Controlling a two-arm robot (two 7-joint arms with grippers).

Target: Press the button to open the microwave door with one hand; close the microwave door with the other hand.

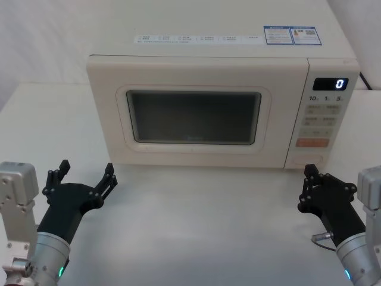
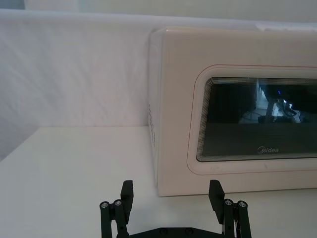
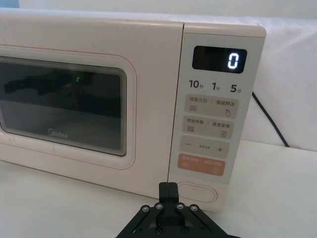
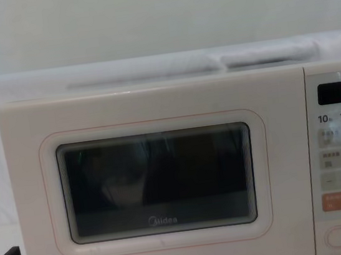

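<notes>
**Now: both end effectors poised before a closed microwave**

Largest first, the microwave (image 1: 220, 107) stands on the white worktop (image 1: 196, 226), ahead of both end effectors. The microwave door (image 1: 193, 113) sits flush and closed, straight ahead of the left end effector (image 1: 83, 179) and to the left of the right one. It is a wide, rigid hinged panel that looks smooth and hard; judged from this, a flat push on its free edge, beside the control panel (image 3: 213, 124), would swing it shut better than any pinch. The left end effector hovers low above the worktop with its fingers spread apart, holding nothing. The right end effector (image 1: 311, 185) hangs just in front of the control panel with its fingers pressed together, empty, forming a single blunt tip. The button (image 3: 197, 192), a blank cream oblong under the orange key (image 3: 201, 165), lies just ahead of that tip and not yet touched. It probably needs a short, firm, square press at its centre.
</notes>
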